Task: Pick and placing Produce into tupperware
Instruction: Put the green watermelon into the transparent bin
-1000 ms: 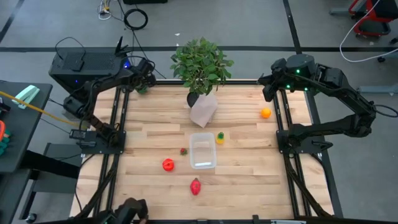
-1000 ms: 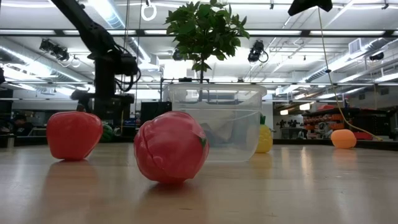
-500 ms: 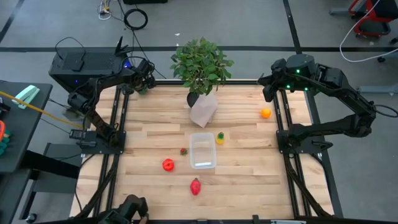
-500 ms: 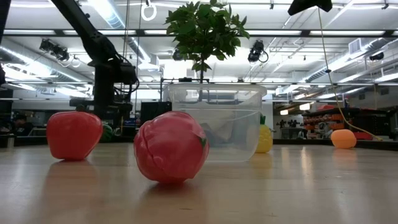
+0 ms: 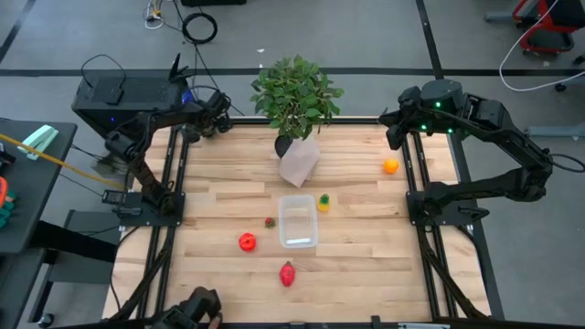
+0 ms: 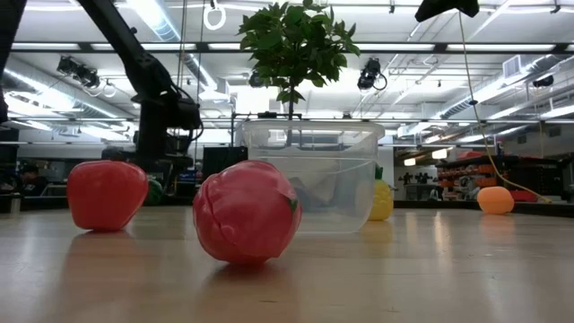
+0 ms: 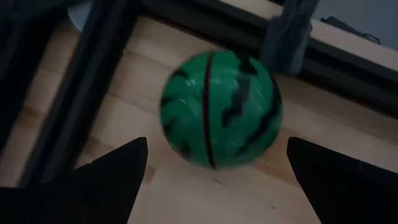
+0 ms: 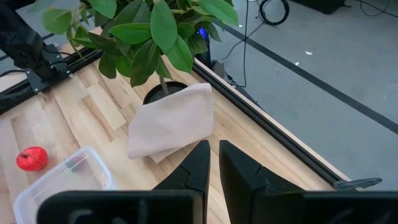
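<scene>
My left gripper [image 7: 216,144] is open at the table's far-left corner [image 5: 212,111], one finger on each side of a striped green toy watermelon [image 7: 217,109] that rests on the wood, not touching it. The clear tub [image 5: 298,221] stands mid-table, seen close in the low view [image 6: 309,175]. Around it lie a yellow piece [image 5: 324,202], a small red one [image 5: 270,221], a red one [image 5: 247,241] and a pinkish-red one [image 5: 288,273]. An orange piece [image 5: 390,165] lies toward the right. My right gripper [image 8: 214,152] is nearly shut and waits above the far-right edge [image 5: 395,126].
A leafy potted plant [image 5: 294,91] in a pale wrapped pot [image 5: 298,160] stands at the far edge, just behind the tub. Dark frame rails [image 5: 174,174] run along the table's left and right sides. Bare wood lies between the plant and the left gripper.
My left gripper has come down a little toward the watermelon at the far-left corner, and the arm's elbow has shifted. The produce, the tub and the right arm have kept still.
</scene>
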Action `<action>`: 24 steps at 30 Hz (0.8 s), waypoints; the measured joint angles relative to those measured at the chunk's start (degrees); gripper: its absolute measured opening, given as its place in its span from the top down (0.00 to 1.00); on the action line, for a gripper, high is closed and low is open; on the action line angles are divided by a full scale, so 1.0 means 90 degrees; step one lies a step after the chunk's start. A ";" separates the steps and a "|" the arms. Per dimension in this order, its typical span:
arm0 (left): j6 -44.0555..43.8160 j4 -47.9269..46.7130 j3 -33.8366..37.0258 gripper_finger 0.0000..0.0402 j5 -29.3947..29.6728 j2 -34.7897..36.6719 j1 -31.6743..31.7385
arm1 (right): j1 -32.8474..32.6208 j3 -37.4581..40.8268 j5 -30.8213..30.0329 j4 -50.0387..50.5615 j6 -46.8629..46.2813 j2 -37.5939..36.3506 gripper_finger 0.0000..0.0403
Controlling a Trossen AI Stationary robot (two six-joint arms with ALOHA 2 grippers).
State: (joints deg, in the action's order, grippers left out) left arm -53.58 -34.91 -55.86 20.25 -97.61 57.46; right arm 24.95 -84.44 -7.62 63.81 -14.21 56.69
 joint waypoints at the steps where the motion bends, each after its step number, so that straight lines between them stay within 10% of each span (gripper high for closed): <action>1: -0.0018 0.0005 0.0000 0.02 0.0043 -0.0007 -0.0027 | 0.0000 0.0000 0.0000 0.0000 -0.0039 0.0000 0.89; 24: -0.0645 0.0143 0.0000 0.05 0.0899 -0.0002 -0.0127 | 0.0000 0.0000 0.0050 0.0000 -0.0150 0.0000 0.89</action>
State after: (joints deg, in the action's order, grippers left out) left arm -59.38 -33.62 -55.86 28.34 -97.62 56.31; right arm 24.95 -84.44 -7.17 63.81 -15.55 56.69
